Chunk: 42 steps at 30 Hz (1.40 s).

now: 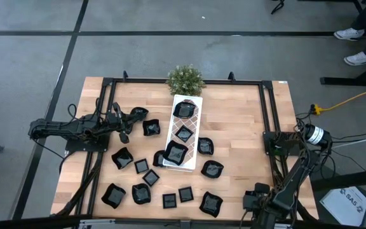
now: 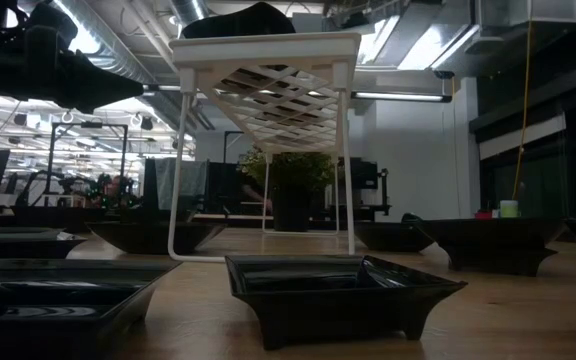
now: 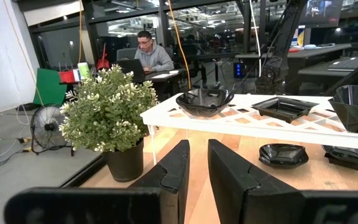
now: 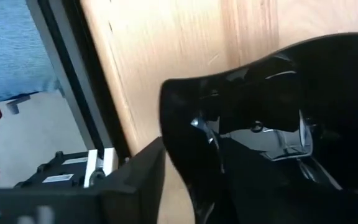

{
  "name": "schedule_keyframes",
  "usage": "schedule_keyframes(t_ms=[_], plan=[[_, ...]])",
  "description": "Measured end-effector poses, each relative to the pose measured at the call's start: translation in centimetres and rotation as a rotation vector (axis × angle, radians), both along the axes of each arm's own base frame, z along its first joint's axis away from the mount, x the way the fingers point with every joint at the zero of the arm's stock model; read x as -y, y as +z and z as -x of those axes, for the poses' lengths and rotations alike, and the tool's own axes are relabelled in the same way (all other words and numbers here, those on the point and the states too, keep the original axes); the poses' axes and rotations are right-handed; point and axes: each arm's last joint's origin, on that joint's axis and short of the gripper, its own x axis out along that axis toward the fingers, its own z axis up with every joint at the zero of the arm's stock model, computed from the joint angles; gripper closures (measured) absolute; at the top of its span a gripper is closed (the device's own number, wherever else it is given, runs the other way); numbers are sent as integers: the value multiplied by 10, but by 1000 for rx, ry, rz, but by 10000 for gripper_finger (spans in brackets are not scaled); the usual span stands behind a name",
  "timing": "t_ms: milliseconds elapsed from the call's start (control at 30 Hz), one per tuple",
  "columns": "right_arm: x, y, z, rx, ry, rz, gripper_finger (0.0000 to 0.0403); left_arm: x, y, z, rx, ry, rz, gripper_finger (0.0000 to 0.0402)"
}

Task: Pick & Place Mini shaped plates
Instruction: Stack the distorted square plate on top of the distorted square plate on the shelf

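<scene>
Several glossy black mini shaped plates rest flat on the wooden table around a white lattice tray. The tray stands raised on thin legs. Three plates sit on it. My left gripper hovers at the table's left, its fingers a narrow gap apart with nothing between them; one plate lies just beside it. My right gripper is at the near right corner, closing on a black plate that fills its wrist view. My right gripper has its fingers astride the plate's raised rim. One finger stands outside the wall; the other is hidden by the dark plate itself. The plate looks tilted, close to the table's edge; whether any part rests on the wood cannot be seen.
A small green potted plant stands at the far edge behind the tray. A black metal frame runs round the table. Plates crowd the near half; bare wood lies between the tray and the right frame. A person sits at a desk beyond.
</scene>
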Motion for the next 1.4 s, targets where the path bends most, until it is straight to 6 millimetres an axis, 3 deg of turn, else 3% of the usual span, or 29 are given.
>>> schedule_keyframes(t_ms=[400, 633, 1033, 1400], plan=[[3, 2, 1, -15, 30, 40, 394, 0, 0, 0, 0, 0, 0, 350], [7, 29, -3, -35, 41, 166, 392, 0, 0, 0, 0, 0, 0, 348], [17, 99, -24, 214, 111, 455, 399, 0, 0, 0, 0, 0, 0, 348], [38, 117, -59, 311, 301, 599, 398, 0, 0, 0, 0, 0, 0, 348]])
